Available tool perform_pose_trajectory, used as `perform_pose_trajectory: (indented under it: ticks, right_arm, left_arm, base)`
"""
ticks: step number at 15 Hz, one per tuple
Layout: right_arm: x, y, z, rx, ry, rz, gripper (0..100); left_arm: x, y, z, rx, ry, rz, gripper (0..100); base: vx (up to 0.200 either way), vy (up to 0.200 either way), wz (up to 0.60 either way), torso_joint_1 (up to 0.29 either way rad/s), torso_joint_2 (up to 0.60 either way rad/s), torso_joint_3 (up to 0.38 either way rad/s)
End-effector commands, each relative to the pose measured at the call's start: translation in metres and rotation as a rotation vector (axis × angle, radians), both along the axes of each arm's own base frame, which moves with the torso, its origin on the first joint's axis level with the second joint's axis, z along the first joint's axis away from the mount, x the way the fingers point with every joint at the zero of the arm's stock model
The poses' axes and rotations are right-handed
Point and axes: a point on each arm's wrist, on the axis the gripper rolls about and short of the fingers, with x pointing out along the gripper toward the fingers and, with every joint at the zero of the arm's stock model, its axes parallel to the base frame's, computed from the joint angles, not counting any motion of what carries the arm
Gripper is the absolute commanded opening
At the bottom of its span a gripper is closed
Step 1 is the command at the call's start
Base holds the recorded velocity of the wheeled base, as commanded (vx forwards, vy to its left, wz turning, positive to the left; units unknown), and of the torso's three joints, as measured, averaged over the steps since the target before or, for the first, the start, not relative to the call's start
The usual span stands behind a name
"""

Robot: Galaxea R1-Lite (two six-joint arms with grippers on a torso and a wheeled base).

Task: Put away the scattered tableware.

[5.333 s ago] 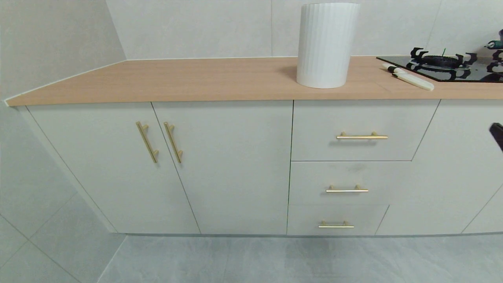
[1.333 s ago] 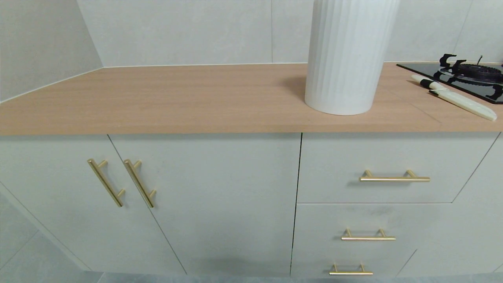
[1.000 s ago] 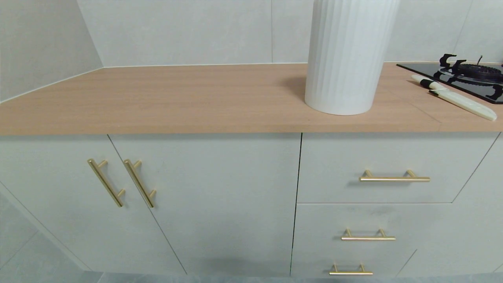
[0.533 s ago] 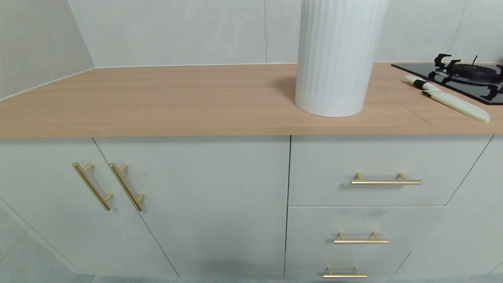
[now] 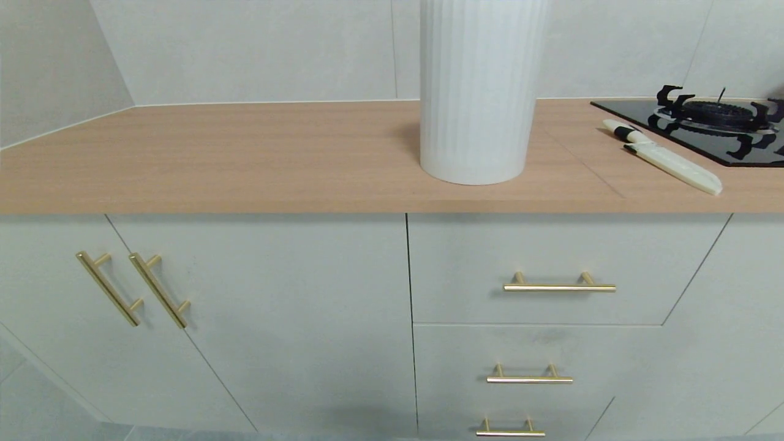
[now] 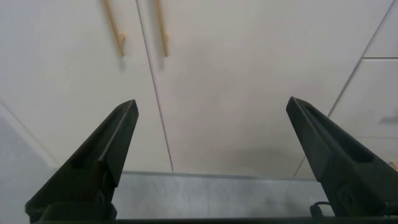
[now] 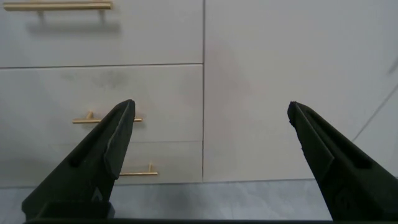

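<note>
Low on the left, the left gripper (image 6: 211, 104) hangs spread wide and empty before the cabinet doors (image 5: 275, 294); on the worktop (image 5: 214, 153) a tall ribbed container (image 5: 474, 92) stands upright, likely the intended holder; right of it the knife (image 5: 670, 165) lies flat just beside the hob (image 5: 686, 138); the right gripper (image 7: 211, 104), equally spread and empty, faces the drawers (image 7: 99, 37), presumably ready to pick.

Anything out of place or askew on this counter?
A knife lies loose and diagonal on the countertop beside the gas hob, blade tip near the front edge. The white ribbed container stands upright; nothing spilled.
</note>
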Motion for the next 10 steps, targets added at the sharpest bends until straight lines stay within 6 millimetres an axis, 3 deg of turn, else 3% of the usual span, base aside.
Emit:
perform_pose_trajectory:
  ticks: [1,4,10]
  right_arm:
    - [0.0001,0.0,-0.0001,0.0,0.002,0.0,100]
    - [0.0001,0.0,-0.0001,-0.002,0.002,0.0,100]
    - [0.0,0.0,0.0004,0.0,0.0,0.0,100]
  left_arm:
    - [0.0,0.0,0.0,-0.001,0.001,0.002,100]
    - [0.0,0.0,0.0,-0.003,0.0,0.002,100]
    - [0.0,0.0,0.0,-0.003,0.0,0.002,100]
  base:
    - [0.0,0.0,0.0,0.0,0.0,0.0]
    - [0.0,0.0,0.0,0.0,0.0,0.0]
    - [0.2,0.0,0.0,-0.003,0.0,0.002]
